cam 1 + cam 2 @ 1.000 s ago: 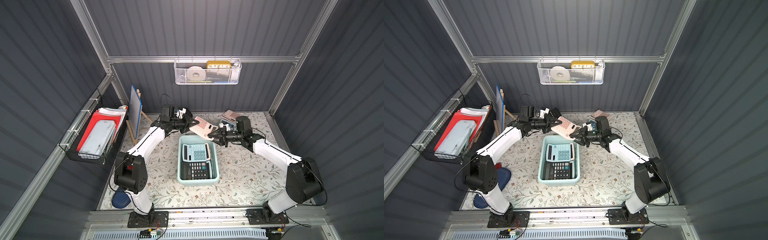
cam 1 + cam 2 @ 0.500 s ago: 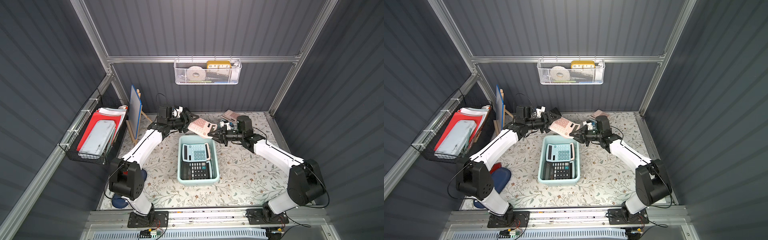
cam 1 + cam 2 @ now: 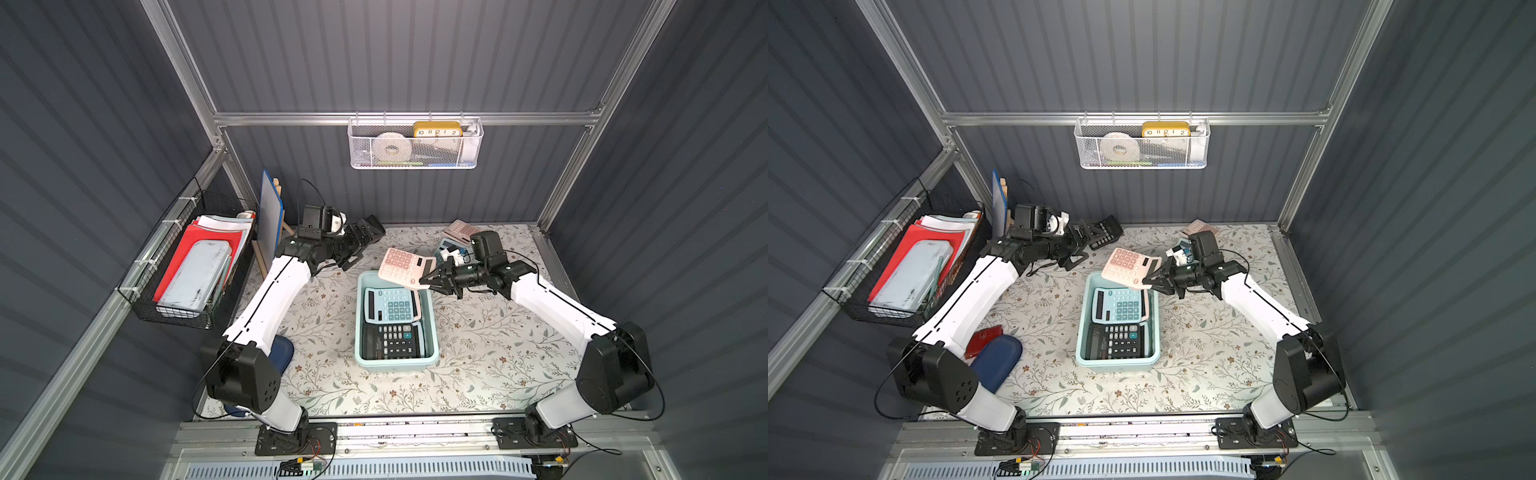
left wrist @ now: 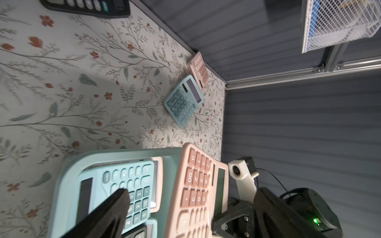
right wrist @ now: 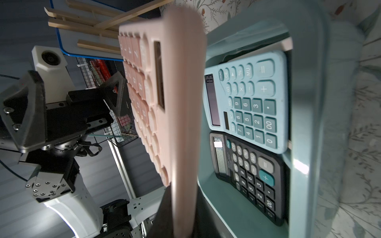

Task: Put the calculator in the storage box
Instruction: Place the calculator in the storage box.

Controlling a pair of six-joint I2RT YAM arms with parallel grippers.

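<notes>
While the right gripper (image 3: 428, 279) pinches the pink calculator (image 3: 405, 266), tilted over the far end of the storage box (image 3: 397, 365), the left gripper (image 3: 363, 245) hangs wide open. Light-blue calculator (image 3: 390, 305) and black calculator (image 3: 390, 341) sit inside, so only the drop's left, I reckon.

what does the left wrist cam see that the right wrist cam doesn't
Only the left wrist: a small blue calculator and a dusky pink calculator lying on the table, plus the white mesh basket. Only the right wrist: the blue-edged board on its wooden easel and the black wire basket. Both: the gripped pink calculator, the storage box and the light blue calculator inside it.
</notes>
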